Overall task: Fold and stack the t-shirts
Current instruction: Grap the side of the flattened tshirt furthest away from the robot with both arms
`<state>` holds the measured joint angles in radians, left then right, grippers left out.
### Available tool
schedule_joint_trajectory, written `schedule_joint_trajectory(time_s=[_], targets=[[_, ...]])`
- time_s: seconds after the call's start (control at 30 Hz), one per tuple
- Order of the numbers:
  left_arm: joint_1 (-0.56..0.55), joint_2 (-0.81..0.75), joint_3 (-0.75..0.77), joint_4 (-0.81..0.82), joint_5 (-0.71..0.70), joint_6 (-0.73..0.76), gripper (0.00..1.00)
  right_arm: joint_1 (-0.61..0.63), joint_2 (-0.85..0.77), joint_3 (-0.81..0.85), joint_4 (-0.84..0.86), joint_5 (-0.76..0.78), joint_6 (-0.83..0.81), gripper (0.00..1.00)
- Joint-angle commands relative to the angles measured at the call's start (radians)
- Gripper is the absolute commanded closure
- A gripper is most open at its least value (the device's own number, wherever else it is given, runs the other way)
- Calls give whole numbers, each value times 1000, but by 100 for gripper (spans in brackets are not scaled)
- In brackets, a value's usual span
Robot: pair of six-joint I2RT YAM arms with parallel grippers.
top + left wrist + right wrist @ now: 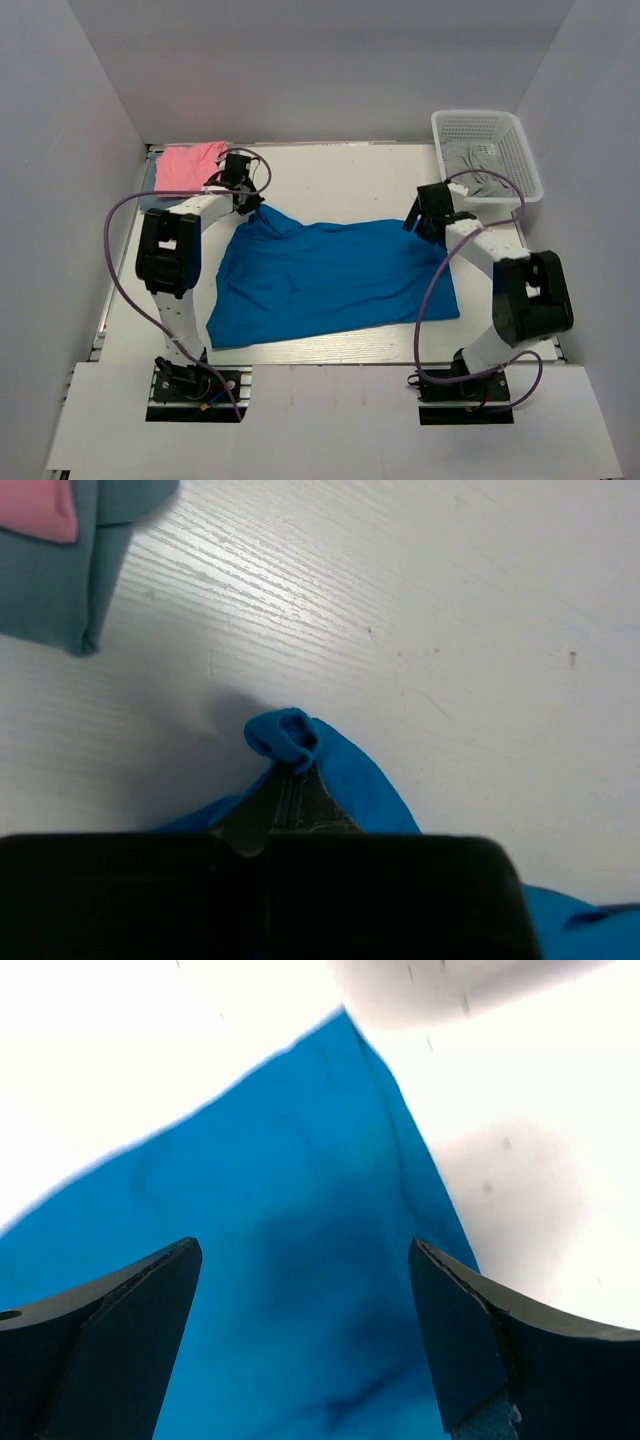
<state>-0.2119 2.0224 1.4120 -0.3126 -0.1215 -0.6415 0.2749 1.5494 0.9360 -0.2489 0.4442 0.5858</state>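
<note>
1. Our left tool (288, 780) is pressed together, pinching the blue t-shirt (330, 280) at its far-left corner.
2. Our right tool (305, 1330) hangs spread over that shirt's far-right corner, the nearer arm there.
3. We see the shirt lying on the counter (340, 170), long axis left-right.

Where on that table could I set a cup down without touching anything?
Bare: the far middle of the table, between the pink shirt and the basket, beyond the blue shirt. Crowded: far left, where the left tool pinches the blue shirt's corner.
</note>
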Motion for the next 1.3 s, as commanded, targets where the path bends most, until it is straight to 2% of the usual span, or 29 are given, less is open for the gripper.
schedule_joint_trajectory(time_s=[0.0,0.2,0.43,0.87,0.97,1.13,1.27], targets=[[-3,-158,-56,110,2,39,100,-6,72,98,91,106,2,10],[-3,-183,-85,132,13,60,100,-9,231,234,99,142,-6,10],[-3,-183,-94,150,40,71,100,-28,394,397,-3,211,32,10],[-3,-201,-113,150,62,71,100,-54,460,391,-47,169,71,19],[-3,-202,-122,150,62,80,100,-57,474,394,-58,162,78,23],[-3,-202,-122,150,52,80,100,-62,477,385,-47,153,78,48],[-3,-221,-134,150,62,80,100,-59,471,373,-43,160,85,80]])
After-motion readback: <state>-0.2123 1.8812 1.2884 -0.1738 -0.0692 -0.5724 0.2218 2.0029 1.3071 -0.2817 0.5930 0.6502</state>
